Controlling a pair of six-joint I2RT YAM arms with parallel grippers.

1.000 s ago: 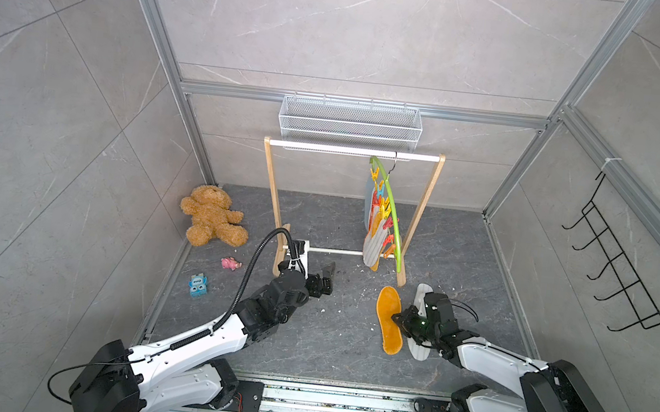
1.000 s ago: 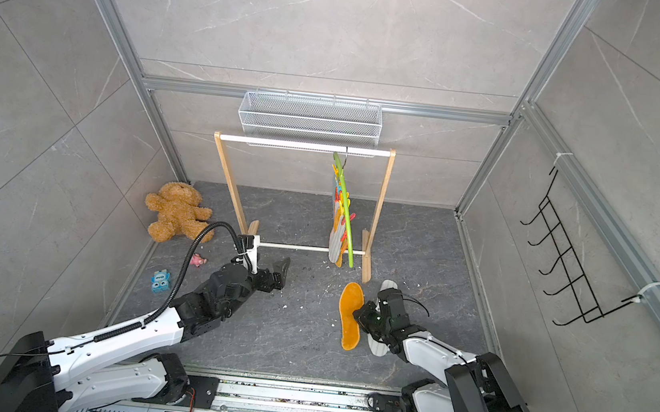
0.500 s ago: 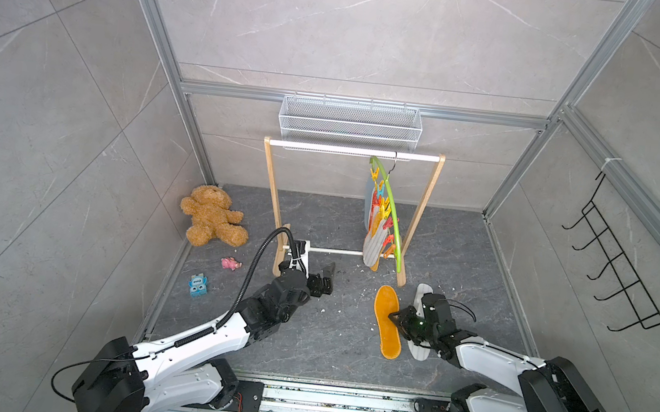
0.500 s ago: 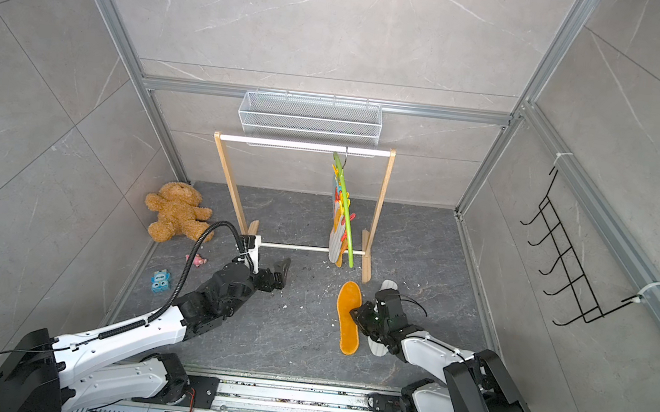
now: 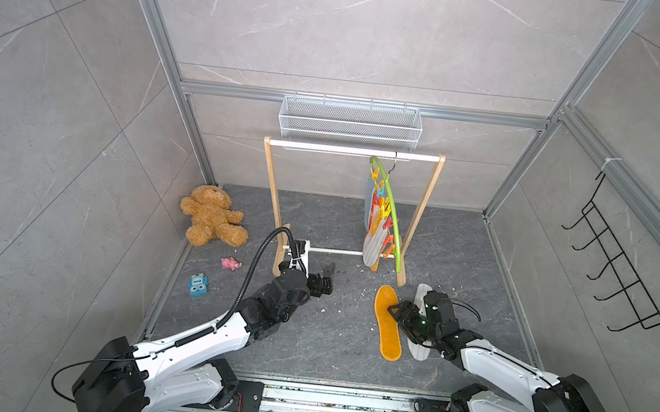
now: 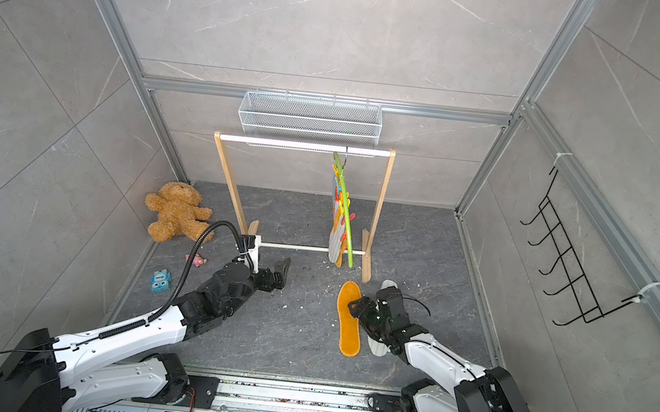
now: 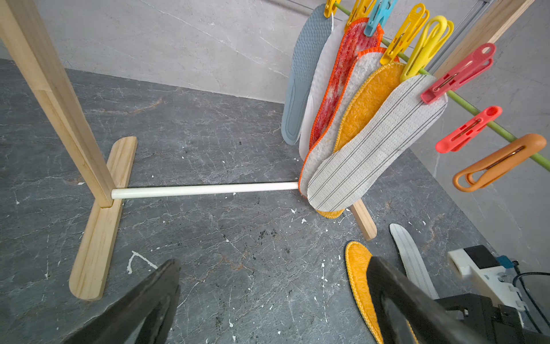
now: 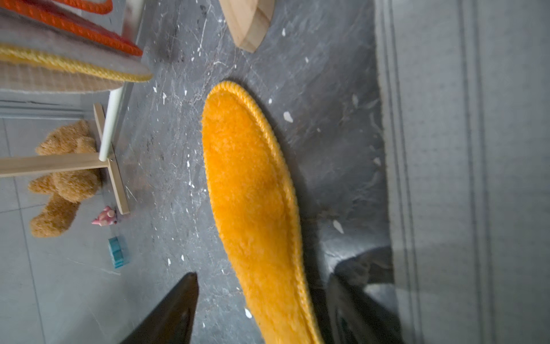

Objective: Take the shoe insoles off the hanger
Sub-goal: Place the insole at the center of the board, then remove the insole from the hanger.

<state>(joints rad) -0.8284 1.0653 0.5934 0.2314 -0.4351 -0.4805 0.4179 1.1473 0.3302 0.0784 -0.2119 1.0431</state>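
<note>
Your right claw (image 8: 263, 283) is released — orange insole (image 8: 247, 178) lies flat on the desk (image 5: 326, 340) between its jaws, striped insole (image 5: 421, 350) just beside. Your left claw (image 7: 275, 262) gapes empty — other insoles (image 7: 372, 143) hang ahead on the hanger (image 5: 394, 210).

Hanger (image 5: 394, 209): one
Clipped insoles (image 7: 375, 143): six
Floor insoles: two, orange insole (image 5: 388, 324) and striped insole (image 5: 419, 350)
Clips (image 7: 500, 162): eight in view, two empty
Toys: three, teddy bear (image 5: 211, 222), pink toy (image 5: 231, 264), blue toy (image 5: 197, 285)

Orange insole (image 5: 388, 324), teddy (image 5: 211, 222) on floor (image 5: 326, 340)
</note>
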